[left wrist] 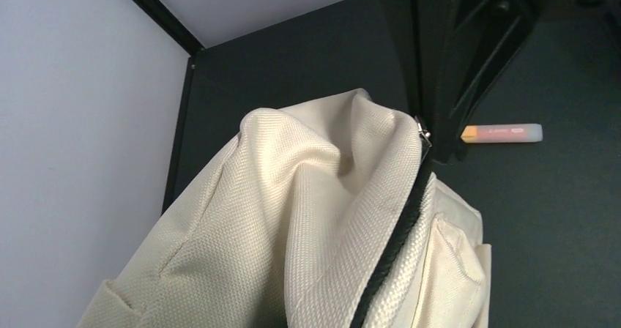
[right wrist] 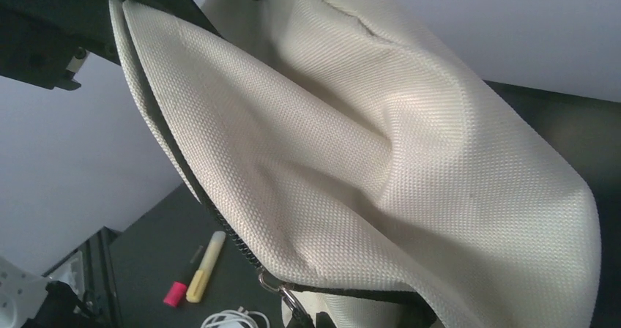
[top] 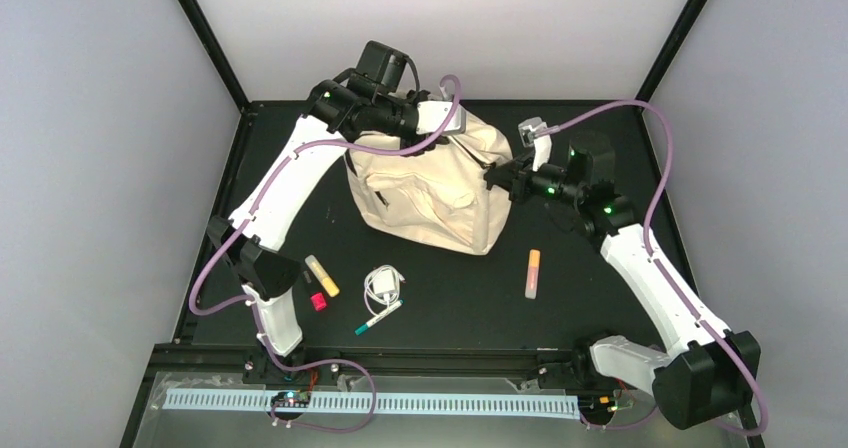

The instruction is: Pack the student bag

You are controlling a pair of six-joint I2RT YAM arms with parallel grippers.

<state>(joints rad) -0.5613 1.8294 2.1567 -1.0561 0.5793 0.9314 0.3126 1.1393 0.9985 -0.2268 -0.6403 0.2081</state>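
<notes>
**Top view:** The left arm arches from its base to the far side of the bag (top: 430, 193). The left gripper (top: 458, 128) is closed on the bag's top far edge. The right arm bends in from the right, and the right gripper (top: 492, 176) is clamped on the bag's upper right edge. The bag sits upright mid-table, between the 2 grippers. On the black table (top: 620, 168), nearer the bases, lie a yellow highlighter (top: 322, 276), a red piece (top: 318, 302), a white cable (top: 384, 285) and a teal-tipped pen (top: 378, 317). An orange marker (top: 533, 273) lies to the right. Pale walls and black frame posts enclose the table.

**Left wrist:** The right gripper (left wrist: 439, 148) is pinched together at the bag's (left wrist: 307, 218) zipper edge, by the metal zipper pull (left wrist: 422, 129). The fabric rises to a peak there. The marker (left wrist: 502, 132) lies on the table beyond.

**Right wrist:** The left gripper (right wrist: 117, 9) nips the bag's (right wrist: 366, 138) zipper rim at upper left, and the cloth slopes away taut. Below lie the highlighter (right wrist: 206, 264), the red piece (right wrist: 176, 293) and the cable (right wrist: 234, 319).
</notes>
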